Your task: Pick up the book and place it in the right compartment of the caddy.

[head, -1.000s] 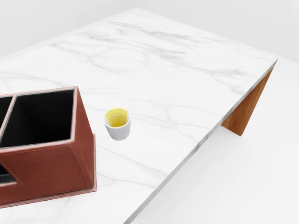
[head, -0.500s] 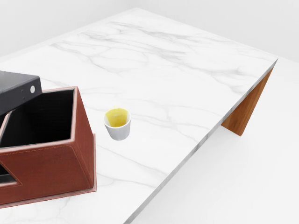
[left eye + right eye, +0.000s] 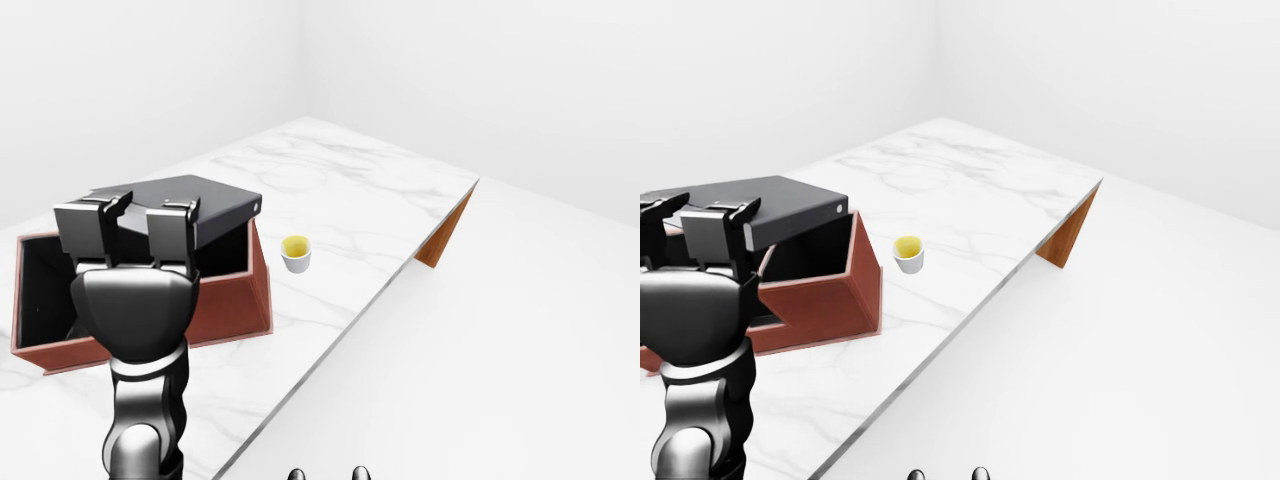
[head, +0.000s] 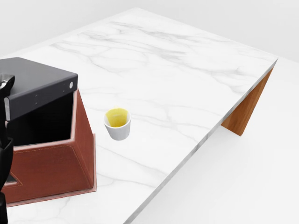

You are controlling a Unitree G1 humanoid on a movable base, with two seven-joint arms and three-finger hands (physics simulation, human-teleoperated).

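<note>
A black book [image 3: 205,203] is held flat just above the brown leather caddy [image 3: 228,305], over its right compartment [image 4: 44,123]. In the head view the book [image 4: 35,81] covers the top-left part of that compartment, and its lower edge sits level with the caddy rim. My left hand [image 3: 128,228] comes up from the bottom left, its fingers [image 3: 170,232] closed on the book's near edge. Its palm hides the caddy's middle. My right hand's fingertips just show at the bottom edge of both eye views.
A small white cup [image 4: 117,123] with yellow contents stands on the marble table [image 4: 168,70], a little to the right of the caddy. The table edge [image 4: 205,135] runs diagonally to the right, with a wooden leg [image 4: 247,109] beneath it and white floor beyond.
The book has come in from the left and now lies over the right compartment. My left hand has appeared at the head view's left edge. Cup and caddy have not moved.
</note>
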